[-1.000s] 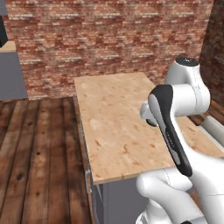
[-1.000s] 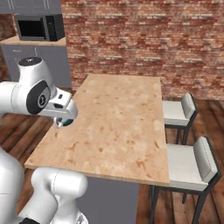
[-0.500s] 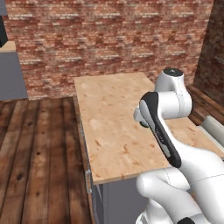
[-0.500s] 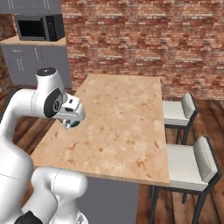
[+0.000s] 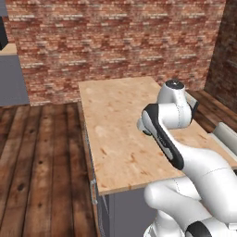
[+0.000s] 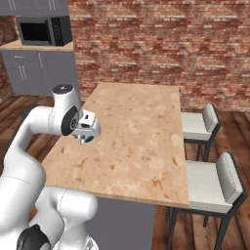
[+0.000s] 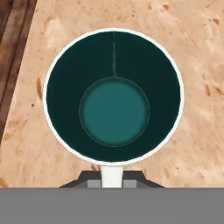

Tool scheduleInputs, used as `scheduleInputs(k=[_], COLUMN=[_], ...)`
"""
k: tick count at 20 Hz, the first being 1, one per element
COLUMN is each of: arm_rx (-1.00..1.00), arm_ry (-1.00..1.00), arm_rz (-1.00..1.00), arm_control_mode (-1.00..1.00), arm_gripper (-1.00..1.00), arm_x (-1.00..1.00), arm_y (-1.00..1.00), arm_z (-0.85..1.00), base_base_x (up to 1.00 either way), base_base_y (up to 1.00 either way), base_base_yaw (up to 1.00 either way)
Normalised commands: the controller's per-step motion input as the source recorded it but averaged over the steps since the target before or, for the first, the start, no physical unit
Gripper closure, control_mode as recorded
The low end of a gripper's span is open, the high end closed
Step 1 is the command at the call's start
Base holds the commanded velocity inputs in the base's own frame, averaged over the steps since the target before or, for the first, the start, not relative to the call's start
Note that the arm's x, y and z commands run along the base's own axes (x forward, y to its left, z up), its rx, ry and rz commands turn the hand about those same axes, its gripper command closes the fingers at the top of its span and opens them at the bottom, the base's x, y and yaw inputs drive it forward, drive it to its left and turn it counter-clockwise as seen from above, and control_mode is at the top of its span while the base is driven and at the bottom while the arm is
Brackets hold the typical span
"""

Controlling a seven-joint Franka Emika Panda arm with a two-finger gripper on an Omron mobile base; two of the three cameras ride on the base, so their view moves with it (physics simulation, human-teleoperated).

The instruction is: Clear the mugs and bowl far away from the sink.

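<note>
So the teal-inside mug [image 7: 113, 96] is right under the hand camera, looking straight down into it: dark teal walls, lighter teal disc at the bottom, thin white rim all the way round. Its white handle [image 7: 112, 175] points toward the bottom of the hand view and sits between the two dark finger tips, so the gripper [image 7: 112, 178] is pinched tight on that handle. The mug is upright, mouth facing the camera, with the counter [image 7: 192, 52] behind it on every side and a strip of dark wood floor [image 7: 15, 39] past the counter's edge.

From the right base view you can just catch a bit of teal under the hand [image 6: 87, 138], over the counter's [image 6: 141, 141] left long edge, about halfway along it. Can't tell from here if the mug is touching the top or just above it.

Arm pose: it comes up from the base, folds at the elbow, and the forearm reaches out over the counter with the wrist turned so the hand points straight down. In the left base view the forearm and wrist block the hand, hanging over the counter's [image 5: 115, 139] right half.

On the counter's right side are two pale stools [image 6: 205, 171], and a microwave [image 6: 44, 30] sits on grey cabinets back by the brick wall [image 6: 161, 44].
</note>
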Motion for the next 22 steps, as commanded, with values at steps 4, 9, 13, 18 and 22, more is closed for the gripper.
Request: scheduleInputs(k=[4,9,13,18,22], arm_rx=[0.0,0.0,0.0,0.0,0.0], arm_ry=[0.0,0.0,0.07,0.02,0.0], arm_rz=[0.01,0.0,0.0,0.0,0.0], arm_control_mode=[-1.0,-1.0,-1.0,-1.0,-1.0], arm_gripper=[1.0,1.0,1.0,1.0,1.0], arm_x=[0.36,0.35,0.39,0.39,0.26], arm_y=[0.0,0.0,0.0,0.0,0.0], arm_z=[-0.22,-0.26,-0.28,-0.26,-0.22], base_base_x=[0.0,0.0,0.0,0.0,0.0], base_base_y=[0.0,0.0,0.0,0.0,0.0], base_base_yaw=[0.0,0.0,0.0,0.0,0.0])
